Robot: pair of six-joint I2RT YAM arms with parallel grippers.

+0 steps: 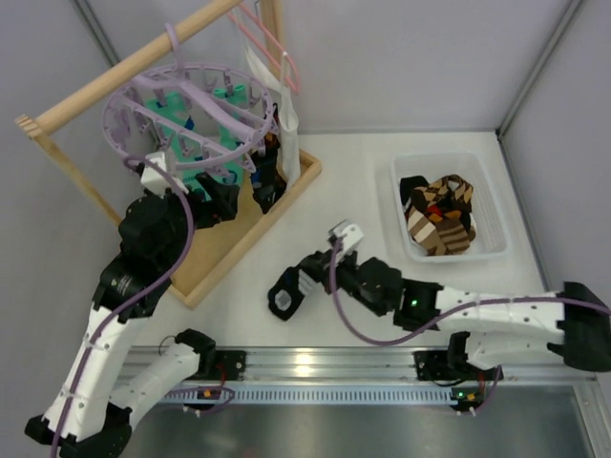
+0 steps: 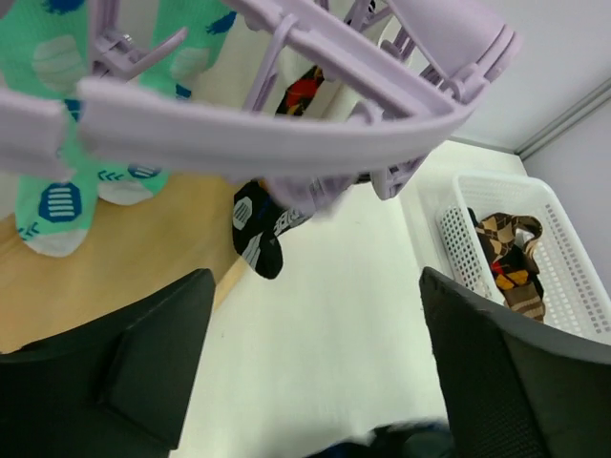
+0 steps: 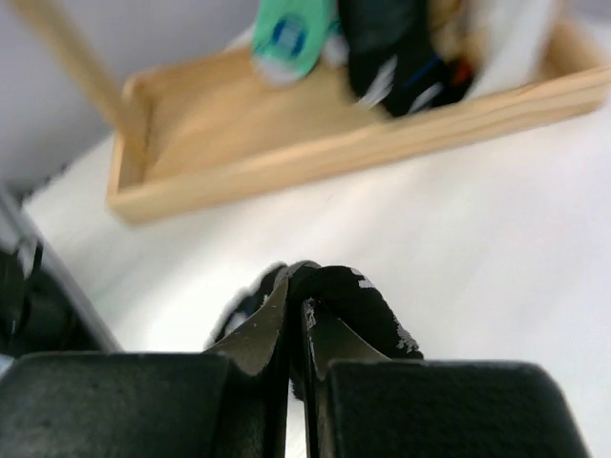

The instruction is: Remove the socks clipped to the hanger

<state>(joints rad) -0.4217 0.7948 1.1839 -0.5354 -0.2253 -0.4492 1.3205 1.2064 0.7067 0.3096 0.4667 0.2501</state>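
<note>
The lavender round hanger point(image 1: 181, 105) hangs from a wooden rod and fills the top of the left wrist view point(image 2: 286, 124). Mint-green socks point(image 2: 57, 200) and a black sock point(image 2: 260, 229) dangle from its clips; a diamond-patterned sock point(image 2: 304, 91) shows behind the ring. My left gripper point(image 1: 221, 196) is open and empty under the hanger's near rim. My right gripper point(image 1: 291, 286) is shut on a black sock point(image 3: 358, 296), held low over the white table, clear of the hanger.
A wooden tray base point(image 1: 243, 234) lies under the hanger. A white basket point(image 1: 482, 205) at the right holds diamond-patterned socks point(image 1: 439, 215). A pink wire hanger point(image 1: 267, 38) with a white cloth point(image 1: 286, 119) hangs beside the lavender one.
</note>
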